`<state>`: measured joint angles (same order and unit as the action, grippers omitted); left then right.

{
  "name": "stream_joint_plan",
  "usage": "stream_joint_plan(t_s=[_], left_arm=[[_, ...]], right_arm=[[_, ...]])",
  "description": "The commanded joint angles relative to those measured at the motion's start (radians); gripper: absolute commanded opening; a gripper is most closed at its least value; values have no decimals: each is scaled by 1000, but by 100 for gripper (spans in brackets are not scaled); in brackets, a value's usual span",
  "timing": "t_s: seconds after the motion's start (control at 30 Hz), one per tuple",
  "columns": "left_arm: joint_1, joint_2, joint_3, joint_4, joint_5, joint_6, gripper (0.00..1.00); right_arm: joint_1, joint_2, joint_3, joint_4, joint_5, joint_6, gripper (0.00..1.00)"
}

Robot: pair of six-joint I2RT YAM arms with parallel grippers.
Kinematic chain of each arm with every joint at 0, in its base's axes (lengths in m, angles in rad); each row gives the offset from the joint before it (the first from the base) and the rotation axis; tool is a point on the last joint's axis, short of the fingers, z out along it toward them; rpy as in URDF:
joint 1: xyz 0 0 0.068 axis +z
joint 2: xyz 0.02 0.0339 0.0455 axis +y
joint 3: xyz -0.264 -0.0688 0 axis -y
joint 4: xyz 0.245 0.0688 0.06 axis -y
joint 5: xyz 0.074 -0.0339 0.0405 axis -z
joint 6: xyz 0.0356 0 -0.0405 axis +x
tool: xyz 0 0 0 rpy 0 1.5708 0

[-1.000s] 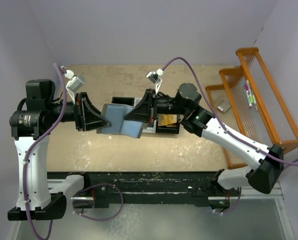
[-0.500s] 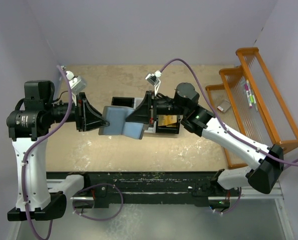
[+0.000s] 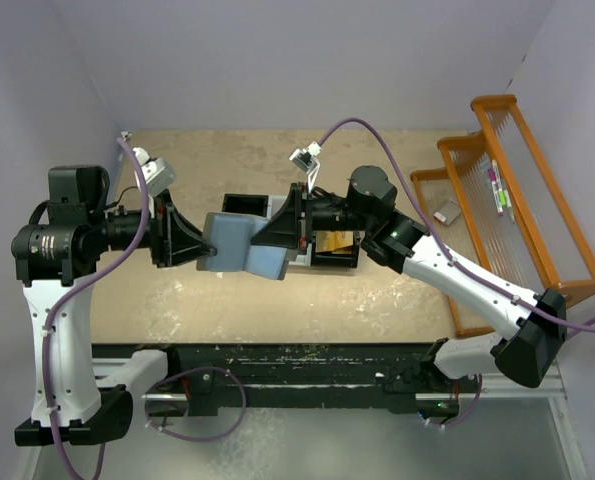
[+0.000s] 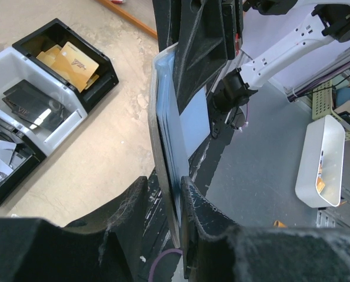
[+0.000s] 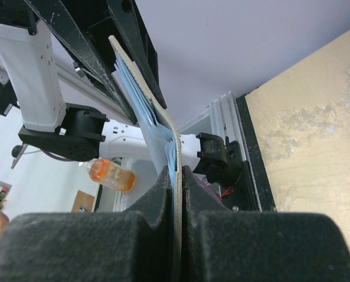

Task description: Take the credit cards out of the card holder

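The holder (image 3: 235,240) hangs in the air between the two arms, near the tray (image 4: 57,132). The left gripper (image 3: 209,248) is open around its left edge and the right gripper (image 3: 264,238) pinches its right edge. Gold cards (image 4: 69,57) and black cards (image 4: 30,100) lie in the tray.

1 card holder (image 3: 233,240), 1 tray (image 4: 69,130), 2 hands (image 3: 209,250) (image 3: 263,238).

Grey card holder (image 4: 165,170) edge-on between left fingers (image 4: 201,220), tray (image 4: 69,130) beyond holding gold cards (image 4: 69,59), black cards (image 4: 30,97)
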<state>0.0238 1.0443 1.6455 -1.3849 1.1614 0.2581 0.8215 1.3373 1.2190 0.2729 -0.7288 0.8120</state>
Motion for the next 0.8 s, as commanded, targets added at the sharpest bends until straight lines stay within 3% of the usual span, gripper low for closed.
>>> stream_joint_plan(t_s=[0.0, 0.77], left_arm=[[-2, -1, 33, -29, -6, 59, 31], [-2, -9, 49, -1, -94, 46, 17]], right_arm=[[-5, -18, 48, 29, -15, -18, 0], [-5, -15, 43, -1, -2, -36, 0]])
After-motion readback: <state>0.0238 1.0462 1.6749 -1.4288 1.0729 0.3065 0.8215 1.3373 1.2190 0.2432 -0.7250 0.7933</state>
